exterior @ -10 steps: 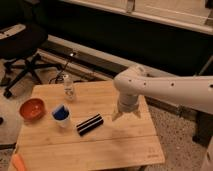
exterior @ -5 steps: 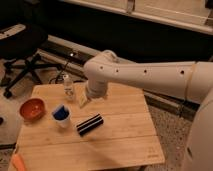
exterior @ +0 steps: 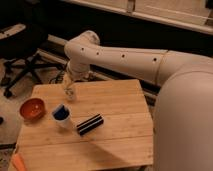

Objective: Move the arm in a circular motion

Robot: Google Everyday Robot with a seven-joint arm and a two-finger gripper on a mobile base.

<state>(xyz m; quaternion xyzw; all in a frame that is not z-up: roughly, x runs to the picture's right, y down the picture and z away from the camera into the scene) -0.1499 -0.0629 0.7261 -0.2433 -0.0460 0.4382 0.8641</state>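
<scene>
The arm (exterior: pixel 135 60) is thick and cream-white with small dark dots. It reaches from the right foreground across the back of the wooden table (exterior: pixel 120 105). It bends down at a rounded joint (exterior: pixel 82 47). Its small pale gripper (exterior: pixel 70 80) hangs over the table's far left part, right at the top of a clear bottle (exterior: pixel 69 93). I cannot tell whether it touches the bottle.
On the table's left stand an orange bowl (exterior: pixel 32 108), a white cup with a blue top (exterior: pixel 61 115) and a black oblong object (exterior: pixel 90 124). An orange thing (exterior: pixel 19 162) lies at the front left corner. An office chair (exterior: pixel 20 55) stands behind left.
The arm has swung left, from over the table's right side to its far left, and the gripper now hangs at the clear bottle. The arm fills more of the view.
</scene>
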